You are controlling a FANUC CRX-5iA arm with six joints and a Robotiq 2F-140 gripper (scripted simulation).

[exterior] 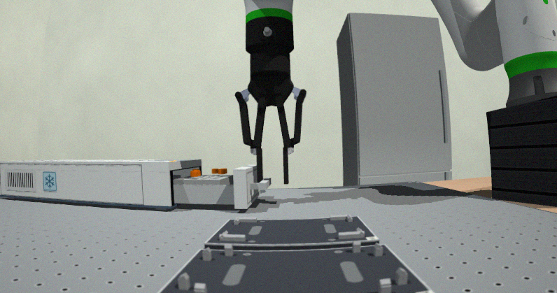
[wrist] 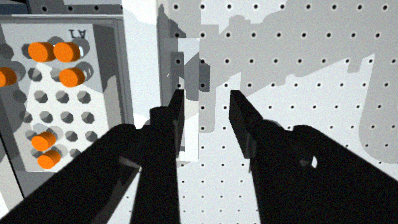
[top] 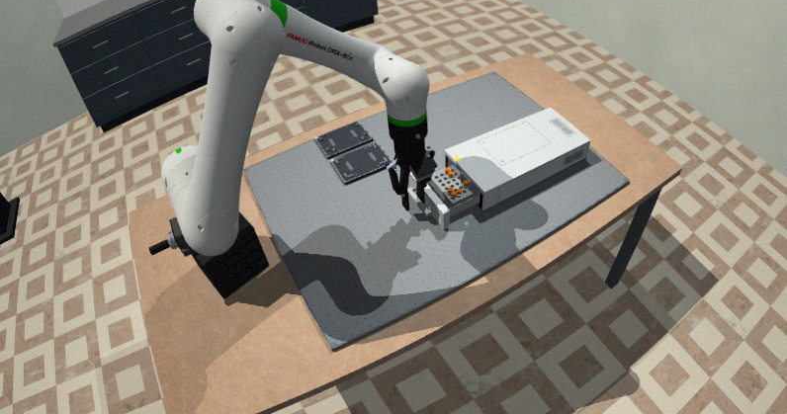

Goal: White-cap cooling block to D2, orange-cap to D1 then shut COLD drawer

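Observation:
The white cooler COLD [top: 517,147] [exterior: 89,177] has its drawer [top: 442,211] [exterior: 243,185] [wrist: 140,60] pulled partly out, and its yellow lamp [top: 457,157] is lit. In the drawer lies a grey cooling block [top: 451,183] [wrist: 60,105] [exterior: 202,180] whose tubes [wrist: 55,51] have orange caps. No block with white caps shows. My gripper [top: 413,202] [exterior: 272,180] [wrist: 207,104] points straight down at the drawer's front. Its fingers stand a little apart on either side of the drawer's handle [exterior: 262,184] [wrist: 190,55], without clamping it.
Two dark deck slots with pale locators lie on the perforated grey deck [top: 341,246]: D1 [top: 361,163] [exterior: 292,229] nearer the cooler and D2 [top: 342,138] [exterior: 292,269] beyond it; both are bare. A tall grey cabinet [exterior: 393,96] stands behind. The arm's black base [top: 230,262] is at the table's left.

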